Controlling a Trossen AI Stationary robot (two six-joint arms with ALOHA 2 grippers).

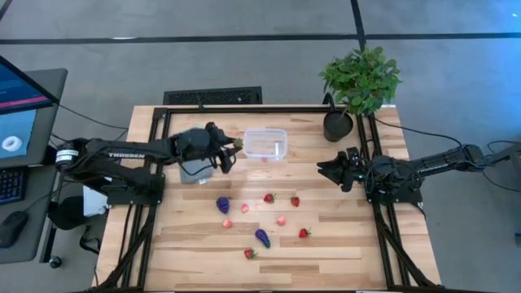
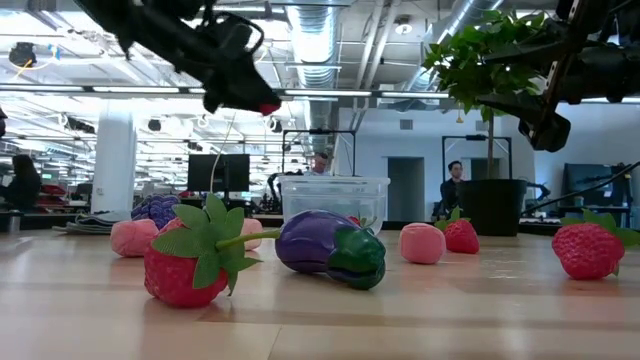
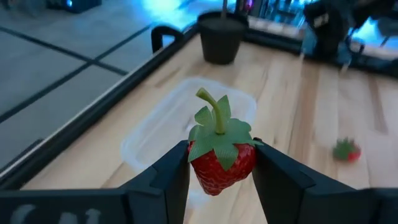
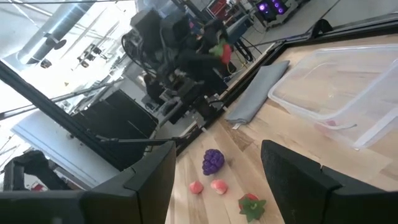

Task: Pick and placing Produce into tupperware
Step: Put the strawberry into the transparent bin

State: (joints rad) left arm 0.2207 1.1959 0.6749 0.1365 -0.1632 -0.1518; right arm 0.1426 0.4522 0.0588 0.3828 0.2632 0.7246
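Note:
My left gripper point(image 1: 234, 147) is shut on a red strawberry with a green top point(image 3: 221, 159), in the air just left of the clear tupperware point(image 1: 265, 144). In the low view it hangs high point(image 2: 262, 101) above the tub point(image 2: 335, 203). The other produce lies loose on the wood nearer the front edge: strawberries point(image 1: 269, 198) point(image 1: 304, 233), pale pink pieces point(image 1: 281, 220) and purple pieces point(image 1: 222, 203) point(image 1: 262, 237). At the table's right side my right gripper point(image 1: 327, 169) stands open with nothing between its fingers. My left gripper pinches the strawberry's red body point(image 3: 205, 168) by its two sides between its two fingers point(image 3: 171, 173). The fingers come from the table's left, slanting a little downward. The fruit is lifted clear of the table, its green top and stem pointing up.
A folded grey cloth point(image 1: 195, 171) lies under my left arm, left of the tub. A potted green plant point(image 1: 358, 81) in a black pot point(image 1: 338, 126) stands at the far right corner. A black frame runs along the table's far edge and sides.

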